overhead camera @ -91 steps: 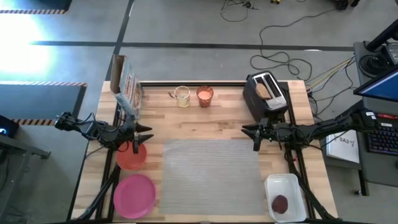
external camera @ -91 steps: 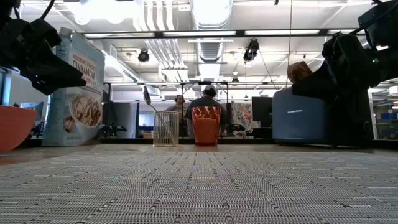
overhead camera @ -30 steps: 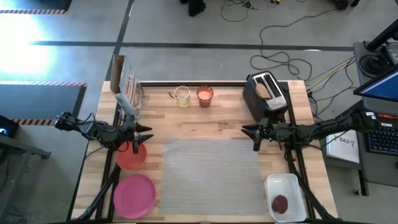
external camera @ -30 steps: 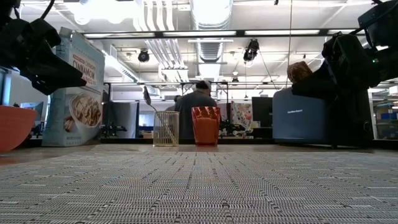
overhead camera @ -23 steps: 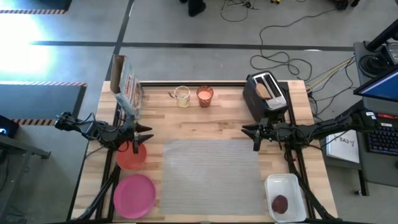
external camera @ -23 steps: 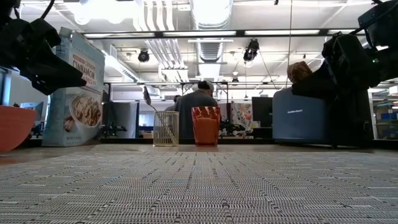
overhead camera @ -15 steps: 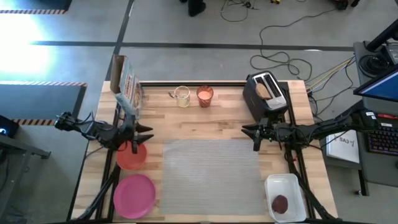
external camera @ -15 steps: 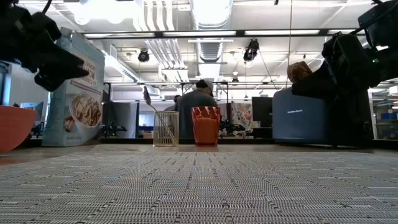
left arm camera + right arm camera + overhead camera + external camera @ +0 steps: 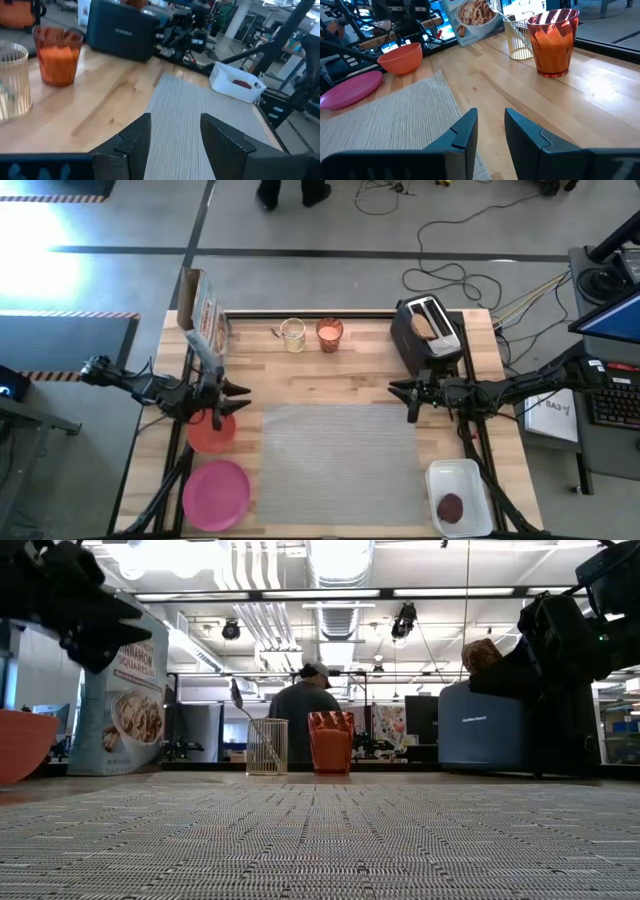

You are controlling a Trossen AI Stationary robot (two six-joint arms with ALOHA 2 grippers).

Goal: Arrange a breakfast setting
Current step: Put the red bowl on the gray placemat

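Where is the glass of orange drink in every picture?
High view: orange glass at the table's far edge, beside the pale glass.
Low view: centre, right of the pale glass.
Left wrist view: upper left.
Right wrist view: upper right.
Shared landmark: the pale glass.

The high view looks straight down on the whole table. The low view sits at mat level, facing the room. Each wrist view looks forward across the table. All four share the orange drink.
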